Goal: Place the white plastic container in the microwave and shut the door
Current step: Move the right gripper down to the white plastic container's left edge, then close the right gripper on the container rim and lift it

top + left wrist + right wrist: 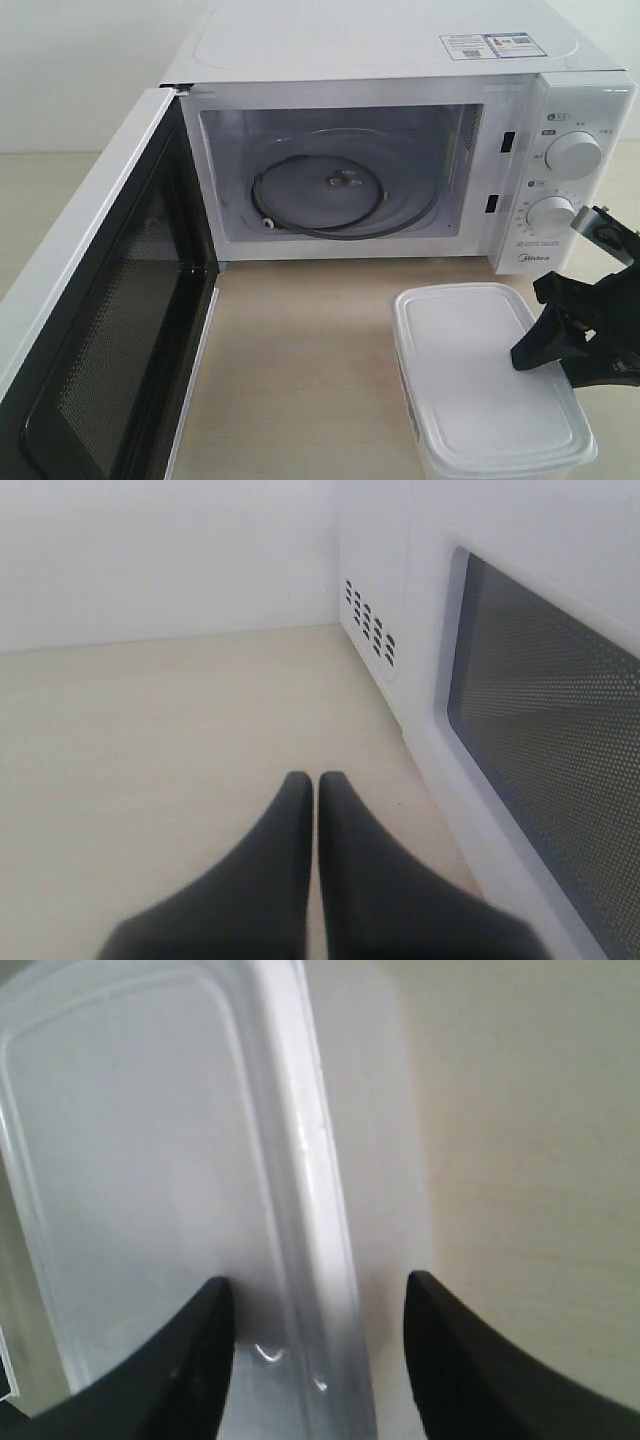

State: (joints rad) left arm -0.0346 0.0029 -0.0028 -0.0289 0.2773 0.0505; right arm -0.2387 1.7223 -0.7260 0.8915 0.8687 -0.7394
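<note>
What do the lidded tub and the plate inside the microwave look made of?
The white plastic container: translucent, glossy plastic, judging by its milky walls and moulded lid rim. The turntable: apparently clear glass, since the roller ring shows through.

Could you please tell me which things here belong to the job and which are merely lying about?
Job: white plastic container, microwave, door, right gripper, left gripper.
Incidental: table, sticker, wall.

Pale beige tabletop, faint wood grain, matt finish. Spreads from near edge back to far side, bare stretch at centre and far left. Plain white wall behind, far left, meeting tabletop along a straight seam.
</note>
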